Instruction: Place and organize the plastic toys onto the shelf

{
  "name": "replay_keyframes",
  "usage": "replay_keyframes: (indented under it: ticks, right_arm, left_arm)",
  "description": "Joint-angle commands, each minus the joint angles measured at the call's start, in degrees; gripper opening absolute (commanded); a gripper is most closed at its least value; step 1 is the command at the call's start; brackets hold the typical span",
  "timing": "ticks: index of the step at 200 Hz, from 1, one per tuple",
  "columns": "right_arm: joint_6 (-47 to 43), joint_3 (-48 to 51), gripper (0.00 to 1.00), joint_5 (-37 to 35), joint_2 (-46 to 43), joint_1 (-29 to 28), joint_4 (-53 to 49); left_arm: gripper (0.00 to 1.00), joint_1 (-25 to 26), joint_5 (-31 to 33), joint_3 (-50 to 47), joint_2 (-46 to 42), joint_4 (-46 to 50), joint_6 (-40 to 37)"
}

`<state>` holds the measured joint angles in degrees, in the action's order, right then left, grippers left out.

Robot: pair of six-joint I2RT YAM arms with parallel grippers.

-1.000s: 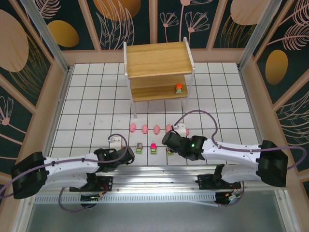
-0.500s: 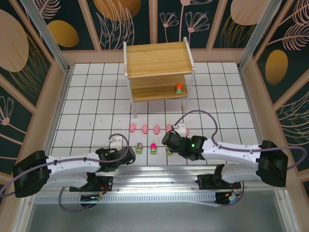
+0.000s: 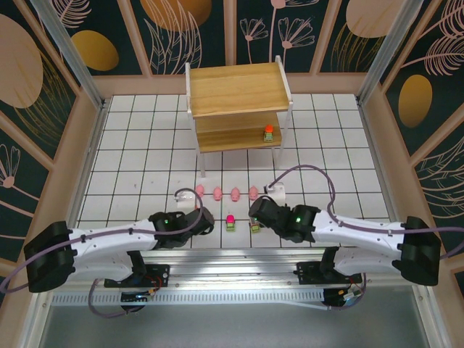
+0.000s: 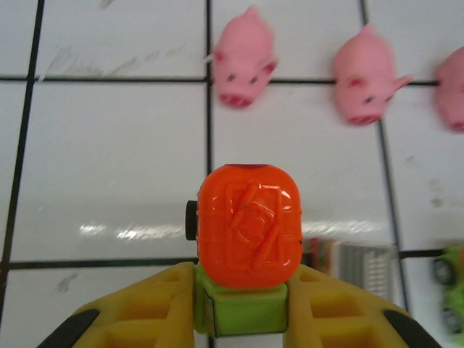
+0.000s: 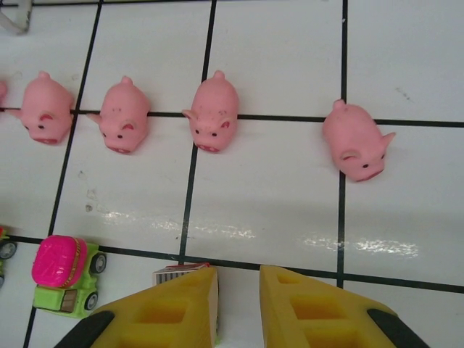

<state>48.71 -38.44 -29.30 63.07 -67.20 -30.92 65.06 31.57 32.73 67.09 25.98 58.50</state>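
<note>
Left pincer (image 4: 243, 290) clenched on the green base of the orange-topped toy (image 4: 250, 225). A second ago it sat back at 8 o'clock of it, empty. Can't tell if the toy's off the table (image 4: 109, 181) yet. Pink pigs (image 4: 243, 58) at 12 to 2 o'clock. Right pincer (image 5: 239, 286) slightly parted, holding nothing, pink-topped truck (image 5: 65, 272) at its 9 o'clock. Second pick looks underway. Shelf (image 3: 235, 90) at 12 o'clock has one shelved toy (image 3: 268, 133) on its lower board.
</note>
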Motion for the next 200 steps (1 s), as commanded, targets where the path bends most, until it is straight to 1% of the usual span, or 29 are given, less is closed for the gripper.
replay_keyframes:
  ticks: [1,25,41,63,77,117,152,159,200]
  right_arm:
    - [2.33,0.9,0.23,-3.98,-2.99,0.78,-3.78]
    - [2.36,0.95,0.23,-4.79,-5.32,2.67,-5.77]
    - [2.07,1.42,0.22,-4.57,-7.24,4.35,-6.09]
    - [1.26,2.21,0.22,-3.74,-10.18,6.85,-6.05]
    - [0.91,2.24,0.22,-3.6,-11.45,8.22,-6.58]
    - [1.07,3.13,0.22,-3.93,-13.12,10.06,-7.07]
    - [1.85,4.31,0.22,-4.27,-13.29,10.86,-6.44]
    - [1.98,4.41,0.22,-4.31,-13.4,10.91,-6.43]
    - [2.41,4.66,0.22,-4.49,-14.9,11.12,-6.78]
  left_arm:
    - [0.19,0.15,2.61,5.81,3.47,0.54,-4.82]
    - [0.19,0.07,3.19,12.99,8.71,-0.98,-9.1]
    - [0.19,-0.69,2.12,17.65,12.32,-2.83,-11.86]
    - [0.19,-2.83,-0.04,22.66,16.71,-5.82,-15.34]
    - [0.19,-4.3,-0.78,27.59,19.3,-7.05,-17.6]
    - [0.18,-7.72,-2.61,37.02,25.59,-9.52,-22.79]
    - [0.18,-9.42,-3.4,45.53,30.77,-9.79,-25.04]
    - [0.18,-9.72,-3.63,46.8,32.92,-10.1,-25.26]
    - [0.18,-11.18,-3.69,53.3,38.08,-11.2,-26.46]
